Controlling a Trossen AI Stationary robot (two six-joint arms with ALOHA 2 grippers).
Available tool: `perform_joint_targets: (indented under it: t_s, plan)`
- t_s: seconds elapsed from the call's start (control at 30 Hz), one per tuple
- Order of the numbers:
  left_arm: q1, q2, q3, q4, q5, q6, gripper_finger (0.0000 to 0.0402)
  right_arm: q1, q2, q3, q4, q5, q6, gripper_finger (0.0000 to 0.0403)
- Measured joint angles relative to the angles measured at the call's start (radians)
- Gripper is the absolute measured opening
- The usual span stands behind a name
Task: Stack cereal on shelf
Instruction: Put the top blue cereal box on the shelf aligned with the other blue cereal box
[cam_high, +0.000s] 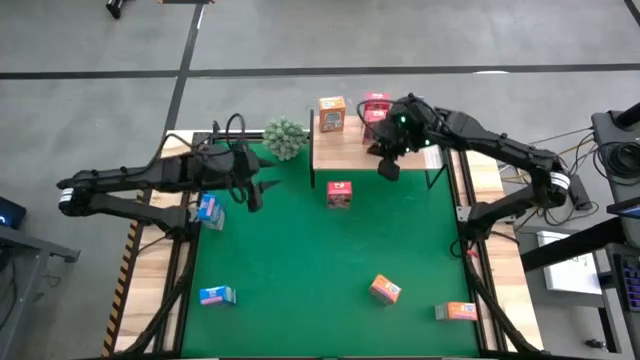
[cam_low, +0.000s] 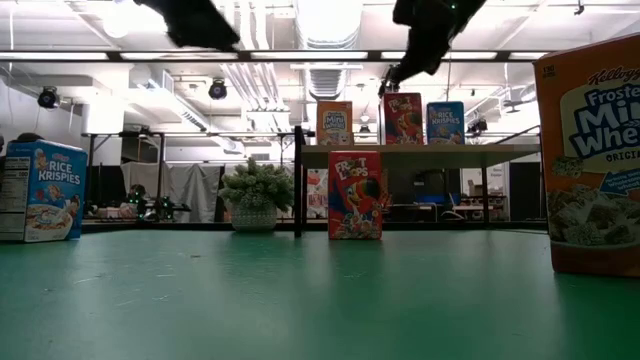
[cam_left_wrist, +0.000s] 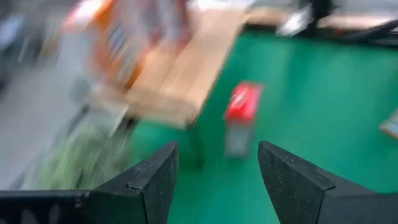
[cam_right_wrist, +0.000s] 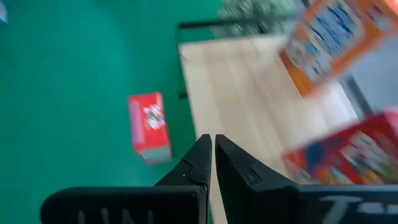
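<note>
Cardboard cereal boxes (cam_high: 331, 114) stand on the pale wooden shelf (cam_high: 345, 151); right end effector (cam_right_wrist: 212, 160) closed, left end effector (cam_left_wrist: 214, 171) open.

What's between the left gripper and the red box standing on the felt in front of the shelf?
Nothing visible. The left gripper, fingers open, looks straight at the red box across bare green felt. The plant sits off to one side, beside the shelf, clear of that line.
</note>
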Motion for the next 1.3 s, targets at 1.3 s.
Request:
perform_joint_targets:
  t_s: [1.3]
  plan:
    - [0.180, -0.066, -0.131, -0.926, 0.099, -0.869, 0.0204, 0.206, -0.266, -0.609, 0.801, -0.002, -0.053, 0.0013]
